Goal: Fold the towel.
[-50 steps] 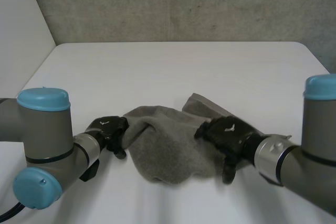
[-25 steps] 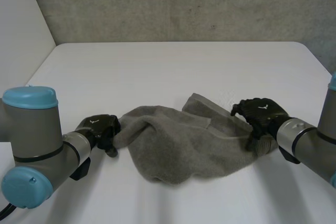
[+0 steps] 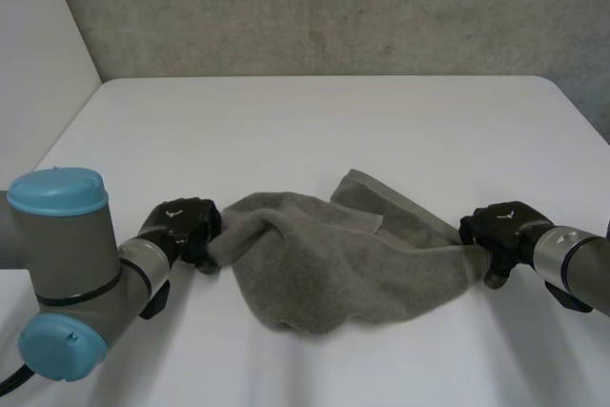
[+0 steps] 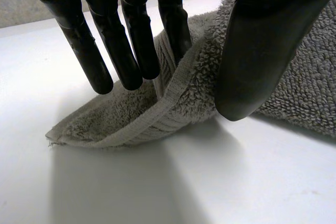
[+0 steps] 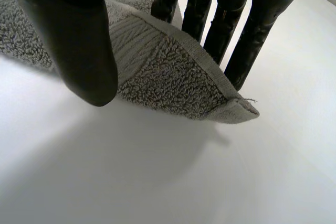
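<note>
A grey terry towel (image 3: pixel 324 259) lies crumpled and stretched sideways on the white table (image 3: pixel 315 131). My left hand (image 3: pixel 181 228) is at its left end. In the left wrist view the left hand (image 4: pixel 262 51) pinches the raised hemmed edge of the towel (image 4: pixel 173 103) between thumb and fingers, just behind a corner that rests on the table. My right hand (image 3: pixel 503 228) is at the towel's right end. In the right wrist view the right hand (image 5: pixel 73 40) has its thumb and fingers closed on either side of a lifted towel (image 5: pixel 173 72) corner.
A grey concrete wall (image 3: pixel 334 7) stands behind the table's far edge. A pale wall panel (image 3: pixel 38 54) rises at the far left. Bare tabletop lies beyond the towel and in front of it.
My right hand has moved from the towel's middle out to its right end and closed on the corner there. My left hand has stayed at the left end.
</note>
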